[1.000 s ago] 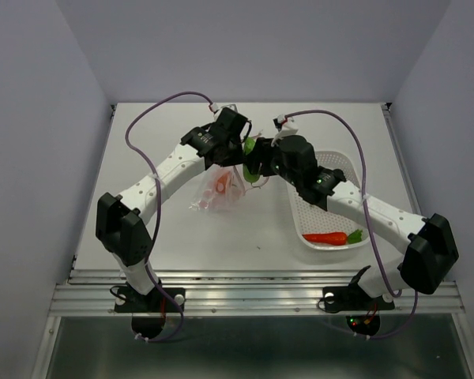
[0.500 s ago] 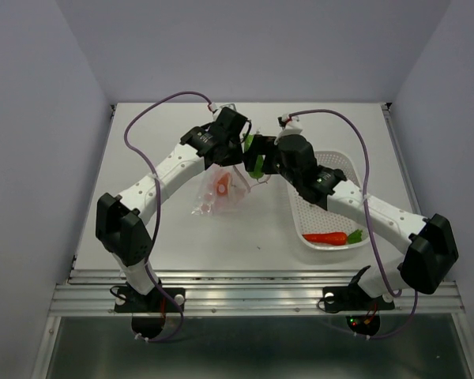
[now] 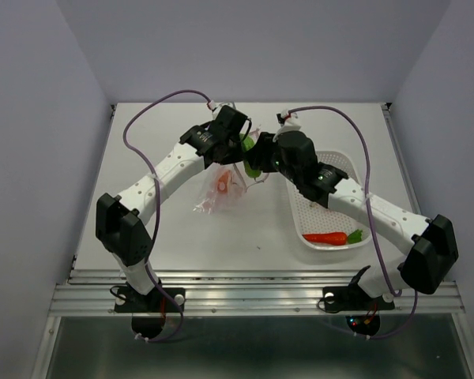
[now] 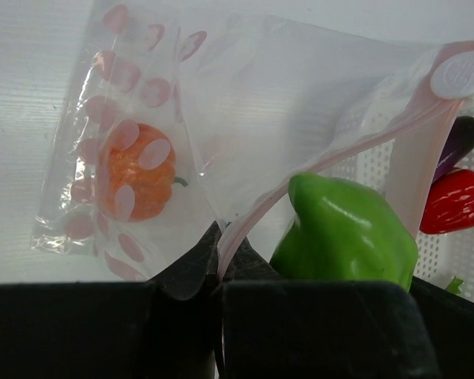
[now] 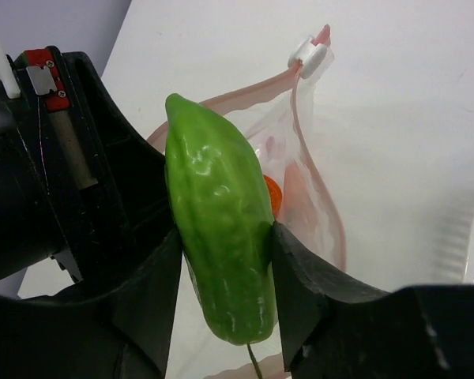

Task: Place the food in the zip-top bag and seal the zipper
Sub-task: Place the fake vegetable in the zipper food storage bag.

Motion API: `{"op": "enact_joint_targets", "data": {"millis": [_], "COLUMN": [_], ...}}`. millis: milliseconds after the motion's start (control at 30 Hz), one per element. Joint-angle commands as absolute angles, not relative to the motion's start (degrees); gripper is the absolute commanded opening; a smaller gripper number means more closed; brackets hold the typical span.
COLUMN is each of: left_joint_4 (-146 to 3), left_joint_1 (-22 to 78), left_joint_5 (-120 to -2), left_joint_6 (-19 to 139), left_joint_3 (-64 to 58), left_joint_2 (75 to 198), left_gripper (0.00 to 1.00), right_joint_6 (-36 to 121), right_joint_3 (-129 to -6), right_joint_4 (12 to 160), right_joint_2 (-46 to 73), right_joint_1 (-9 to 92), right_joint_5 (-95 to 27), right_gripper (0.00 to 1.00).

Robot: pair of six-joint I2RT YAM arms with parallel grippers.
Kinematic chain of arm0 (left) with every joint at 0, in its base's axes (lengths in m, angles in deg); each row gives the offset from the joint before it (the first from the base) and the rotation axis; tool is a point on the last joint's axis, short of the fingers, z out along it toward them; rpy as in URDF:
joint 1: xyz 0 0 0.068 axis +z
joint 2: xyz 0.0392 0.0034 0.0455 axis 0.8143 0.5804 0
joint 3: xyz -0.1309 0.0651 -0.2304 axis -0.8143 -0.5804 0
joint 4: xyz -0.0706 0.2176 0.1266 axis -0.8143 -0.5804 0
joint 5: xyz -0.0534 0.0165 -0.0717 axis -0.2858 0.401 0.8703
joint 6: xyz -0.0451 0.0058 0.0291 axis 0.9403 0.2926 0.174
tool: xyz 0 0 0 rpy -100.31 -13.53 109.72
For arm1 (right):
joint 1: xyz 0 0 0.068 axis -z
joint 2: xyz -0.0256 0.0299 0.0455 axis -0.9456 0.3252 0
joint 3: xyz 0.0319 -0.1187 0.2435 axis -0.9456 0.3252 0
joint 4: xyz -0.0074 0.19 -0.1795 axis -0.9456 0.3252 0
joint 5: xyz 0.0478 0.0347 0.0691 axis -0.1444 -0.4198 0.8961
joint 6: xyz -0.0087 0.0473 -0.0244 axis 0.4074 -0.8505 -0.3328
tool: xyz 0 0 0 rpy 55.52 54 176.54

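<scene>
The clear zip-top bag [image 3: 220, 191] with pink dots hangs from my left gripper [image 4: 220, 251], which is shut on the pink zipper [image 4: 332, 158] strip at the mouth edge. An orange pumpkin [image 4: 138, 180] lies inside the bag. My right gripper [image 5: 225, 245] is shut on the green pod [image 5: 217, 237], held upright just above the open bag mouth [image 5: 320, 197]. The pod [image 4: 347, 229] sits right beside the left fingers. The zipper's white slider [image 5: 310, 54] is at the far end of the mouth. In the top view both grippers meet mid-table, left [image 3: 235, 154] and right [image 3: 257, 160].
A white perforated basket [image 3: 344, 160] stands to the right of the bag and holds an orange-red carrot [image 3: 325, 237]. A red pepper [image 4: 458, 201] and a purple eggplant [image 4: 458, 142] also lie in it. The left arm's body [image 5: 55, 181] is close beside the pod.
The right gripper with the green pod has stayed almost in place. The bag has swung a little. The left grip on the zipper strip is unchanged.
</scene>
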State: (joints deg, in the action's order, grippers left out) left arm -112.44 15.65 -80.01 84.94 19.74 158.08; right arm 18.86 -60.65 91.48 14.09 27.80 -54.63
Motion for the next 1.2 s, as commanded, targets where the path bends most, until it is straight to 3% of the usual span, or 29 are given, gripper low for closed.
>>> {"op": "enact_joint_targets", "data": {"millis": [0,233,367,567,667,700,733,833,967,1167], "left_joint_4": [-112.06,-111.88,-111.53,-111.36,-111.27,-111.27,-111.10,-110.92,-111.09,-111.44], "left_joint_1": [15.94,15.94,16.02,16.02,16.02,16.02,16.02,16.11,16.20,16.64], "left_joint_5": [-80.91,-80.56,-80.04,-79.77,-79.68,-79.60,-79.59,-79.24,-79.24,-79.51], "left_joint_6": [85.45,86.33,86.77,87.12,87.12,87.03,87.03,86.95,86.77,86.24], "left_joint_3": [23.00,22.91,22.91,22.73,22.56,22.56,22.38,22.12,22.21,22.82], "left_joint_2": [156.56,156.39,156.21,156.21,156.30,156.30,156.39,156.83,157.18,156.65], "left_gripper": [0.00,0.00,0.00,0.00,0.00,0.00,0.00,0.00,0.00,0.00], "right_joint_6": [15.78,11.73,7.86,7.15,8.37,8.64,8.82,9.79,10.49,11.19], "right_joint_3": [-62.07,-58.46,-51.79,-45.18,-46.67,-47.37,-48.25,-50.98,-54.49,-56.51], "right_joint_4": [91.37,89.70,79.12,66.15,65.97,66.49,67.54,71.49,78.59,86.43], "right_joint_2": [13.39,12.42,10.93,10.13,10.92,11.28,11.54,12.24,11.11,4.97], "right_joint_1": [27.34,27.34,27.34,26.81,26.81,26.81,26.81,26.81,26.81,26.81], "right_joint_5": [-56.29,-60.60,-62.26,-67.55,-64.40,-63.34,-62.46,-58.76,-61.20,-66.65], "right_gripper": [0.41,0.30,0.24,0.24,0.35,0.43,0.61,0.82,0.91,0.94]}}
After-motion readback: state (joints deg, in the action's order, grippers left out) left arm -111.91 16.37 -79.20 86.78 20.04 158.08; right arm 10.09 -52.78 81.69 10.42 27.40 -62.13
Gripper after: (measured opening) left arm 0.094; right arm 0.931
